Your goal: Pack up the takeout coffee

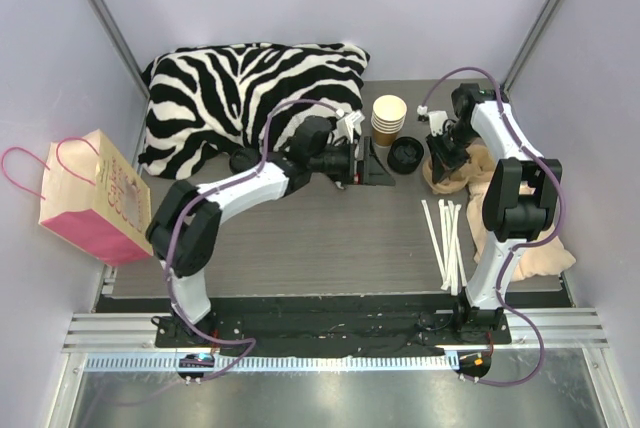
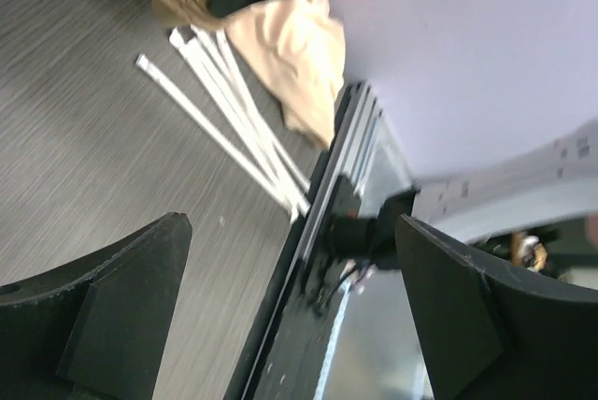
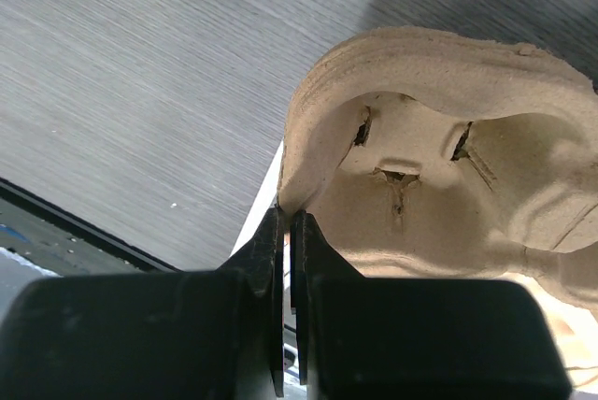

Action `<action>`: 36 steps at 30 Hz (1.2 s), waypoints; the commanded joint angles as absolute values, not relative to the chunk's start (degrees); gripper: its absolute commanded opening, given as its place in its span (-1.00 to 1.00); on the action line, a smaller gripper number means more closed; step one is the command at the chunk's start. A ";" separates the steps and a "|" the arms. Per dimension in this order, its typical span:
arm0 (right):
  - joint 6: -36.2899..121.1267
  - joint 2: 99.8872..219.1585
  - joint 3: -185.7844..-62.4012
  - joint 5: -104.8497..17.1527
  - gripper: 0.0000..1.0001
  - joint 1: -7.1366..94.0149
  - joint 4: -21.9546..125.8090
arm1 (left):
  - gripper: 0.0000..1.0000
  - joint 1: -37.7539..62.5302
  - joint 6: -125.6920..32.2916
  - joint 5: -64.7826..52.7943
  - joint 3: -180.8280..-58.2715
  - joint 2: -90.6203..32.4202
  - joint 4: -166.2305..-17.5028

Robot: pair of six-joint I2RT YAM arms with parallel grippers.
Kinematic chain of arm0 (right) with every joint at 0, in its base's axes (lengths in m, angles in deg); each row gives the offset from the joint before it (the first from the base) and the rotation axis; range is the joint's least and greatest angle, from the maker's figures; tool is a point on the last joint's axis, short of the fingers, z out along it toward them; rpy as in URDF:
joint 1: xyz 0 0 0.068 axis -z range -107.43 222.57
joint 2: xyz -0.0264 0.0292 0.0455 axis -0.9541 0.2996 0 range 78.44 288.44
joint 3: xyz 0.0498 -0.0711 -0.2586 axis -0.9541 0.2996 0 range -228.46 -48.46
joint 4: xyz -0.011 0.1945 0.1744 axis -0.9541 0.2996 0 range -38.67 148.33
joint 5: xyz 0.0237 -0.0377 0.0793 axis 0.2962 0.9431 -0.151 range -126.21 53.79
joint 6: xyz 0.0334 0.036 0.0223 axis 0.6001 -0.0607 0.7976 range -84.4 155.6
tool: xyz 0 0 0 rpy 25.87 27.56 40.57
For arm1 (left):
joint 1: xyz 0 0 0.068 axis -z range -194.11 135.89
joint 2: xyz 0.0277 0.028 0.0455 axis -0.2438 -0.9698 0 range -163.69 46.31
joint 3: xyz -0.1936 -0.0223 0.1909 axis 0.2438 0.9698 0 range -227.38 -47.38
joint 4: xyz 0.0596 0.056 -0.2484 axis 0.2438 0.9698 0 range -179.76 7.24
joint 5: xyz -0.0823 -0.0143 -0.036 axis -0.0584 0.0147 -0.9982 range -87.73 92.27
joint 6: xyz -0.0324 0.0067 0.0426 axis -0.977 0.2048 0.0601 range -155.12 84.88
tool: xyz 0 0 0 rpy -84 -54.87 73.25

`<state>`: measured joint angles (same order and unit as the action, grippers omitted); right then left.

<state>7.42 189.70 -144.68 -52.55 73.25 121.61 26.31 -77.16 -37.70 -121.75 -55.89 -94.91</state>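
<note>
Early going: my right jaws are pinched shut on the carrier (image 3: 420,176) rim, my left jaws gape wide and empty, and I can't spot the lidded coffee anywhere, so nothing's packed.

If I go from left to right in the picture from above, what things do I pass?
pink paper bag → zebra pillow → stack of paper cups → white straws
</note>
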 commanded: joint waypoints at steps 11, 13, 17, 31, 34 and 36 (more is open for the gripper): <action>12.40 188.48 -146.81 -59.24 -0.98 73.97 123.05 | 0.99 32.91 -109.22 -23.84 -127.88 -76.91 -135.11; 12.58 188.66 -146.55 -58.89 -0.98 74.15 123.05 | 1.00 34.05 -106.33 -23.57 -129.03 -78.40 -136.26; 12.84 188.74 -146.19 -58.36 -0.98 74.32 123.14 | 0.99 34.40 -101.32 -25.06 -128.60 -77.89 -134.17; 15.04 190.68 -148.92 -58.80 -0.98 74.32 124.37 | 0.93 37.83 -22.87 -23.57 -112.96 -58.03 -113.93; 15.74 191.12 -149.18 -59.06 -0.98 74.32 124.37 | 0.76 39.68 -1.95 -22.96 -108.30 -57.23 -120.68; 16.00 191.38 -149.53 -59.23 -0.98 74.32 124.63 | 0.51 40.20 7.71 -23.40 -107.67 -59.23 -124.99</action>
<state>13.95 190.80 -146.96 -57.42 74.19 122.64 38.57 -25.49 -24.19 -109.79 -58.07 -116.75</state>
